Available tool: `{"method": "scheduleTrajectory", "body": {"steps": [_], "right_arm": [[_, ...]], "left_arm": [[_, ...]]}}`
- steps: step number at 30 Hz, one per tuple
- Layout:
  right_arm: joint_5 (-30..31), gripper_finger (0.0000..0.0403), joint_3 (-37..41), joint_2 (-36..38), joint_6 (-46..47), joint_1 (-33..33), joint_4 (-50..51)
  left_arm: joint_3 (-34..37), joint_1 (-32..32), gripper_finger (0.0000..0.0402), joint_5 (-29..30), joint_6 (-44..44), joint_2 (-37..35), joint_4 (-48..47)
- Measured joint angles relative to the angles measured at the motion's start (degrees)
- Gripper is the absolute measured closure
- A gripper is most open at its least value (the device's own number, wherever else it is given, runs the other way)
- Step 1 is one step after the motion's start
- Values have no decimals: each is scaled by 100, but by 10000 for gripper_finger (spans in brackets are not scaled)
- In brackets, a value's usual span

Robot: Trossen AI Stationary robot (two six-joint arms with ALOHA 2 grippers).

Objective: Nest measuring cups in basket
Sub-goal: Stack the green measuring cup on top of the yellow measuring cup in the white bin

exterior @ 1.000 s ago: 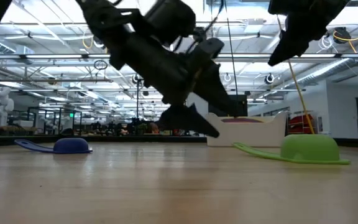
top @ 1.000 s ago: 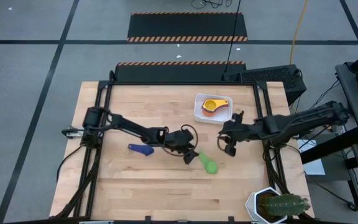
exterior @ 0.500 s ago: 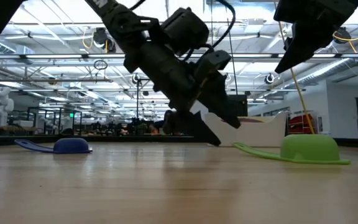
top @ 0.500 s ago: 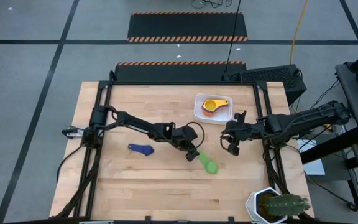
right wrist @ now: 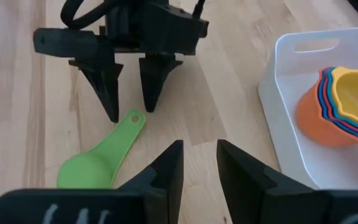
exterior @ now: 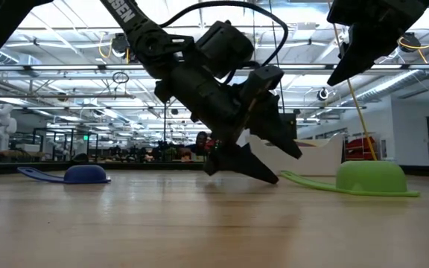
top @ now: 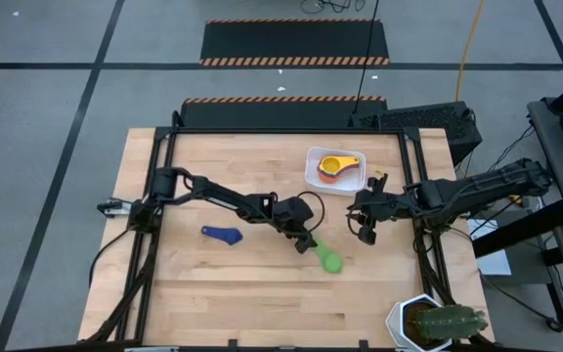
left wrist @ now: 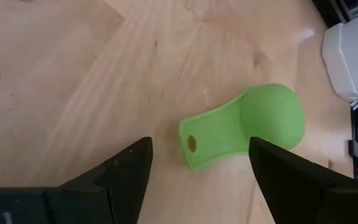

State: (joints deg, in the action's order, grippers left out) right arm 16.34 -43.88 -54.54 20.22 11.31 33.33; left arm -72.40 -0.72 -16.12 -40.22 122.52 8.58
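Left hand [top: 307, 244] open, straddling green cup [top: 328, 258] handle

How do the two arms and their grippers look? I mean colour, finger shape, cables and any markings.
Both arms are black and slender. The left gripper has two pointed, wedge-shaped black fingers; a black cable loops over its wrist, and white lettering marks the arm. The right gripper has similar dark, tapered fingers.
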Motion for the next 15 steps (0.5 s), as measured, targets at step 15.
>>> {"method": "scheduleTrajectory", "body": {"steps": [15], "right_arm": [[2, 312, 0, 0, -38, 0, -12]], "left_arm": [[20, -202, 283, 68, -84, 31, 194]]}}
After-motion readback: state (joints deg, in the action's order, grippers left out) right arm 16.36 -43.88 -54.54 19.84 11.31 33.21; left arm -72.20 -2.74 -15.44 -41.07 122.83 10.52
